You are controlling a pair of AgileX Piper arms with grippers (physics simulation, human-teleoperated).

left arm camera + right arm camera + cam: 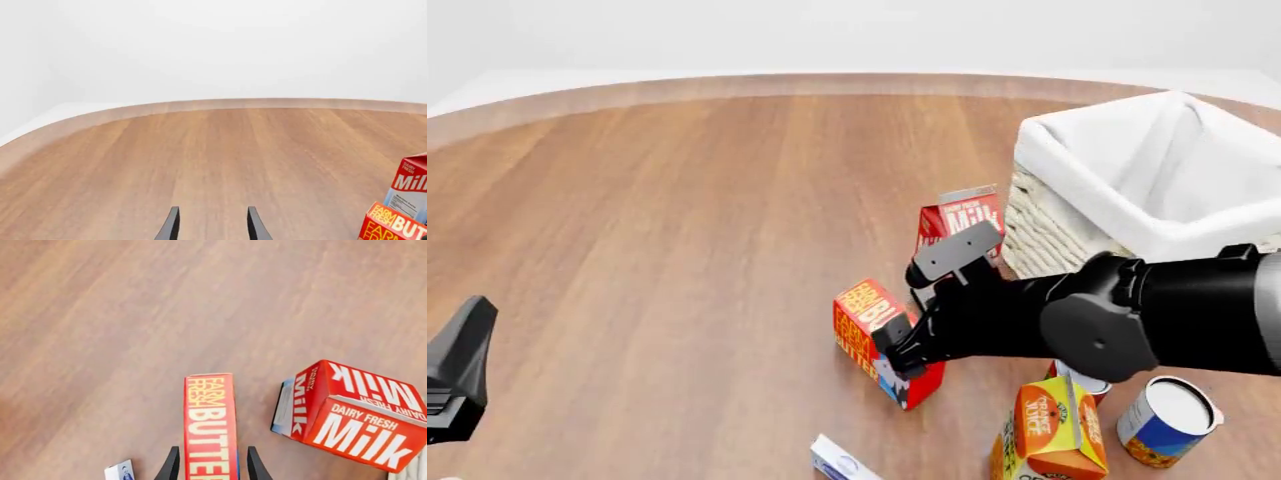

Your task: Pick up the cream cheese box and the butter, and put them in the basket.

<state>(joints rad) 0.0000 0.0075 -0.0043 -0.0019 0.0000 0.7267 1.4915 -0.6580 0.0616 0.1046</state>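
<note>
The butter (868, 325) stands on the table in front of the milk carton (961, 218). In the right wrist view the butter (210, 430) runs between the two fingers of my right gripper (212, 467), whose jaws are open and stand a little off each side of the box. The cream cheese box (838, 462) lies near the front edge and also shows in the right wrist view (120, 471). The basket (1094, 150) stands at the back right. My left gripper (212, 226) is open and empty at the front left, with the butter (393, 225) at the view's edge.
An orange juice carton (1052, 430) and a can (1168, 420) stand at the front right, under my right arm. The milk carton (347, 420) is close beside the butter. The table's curved far edge (213, 105) lies ahead of the left gripper.
</note>
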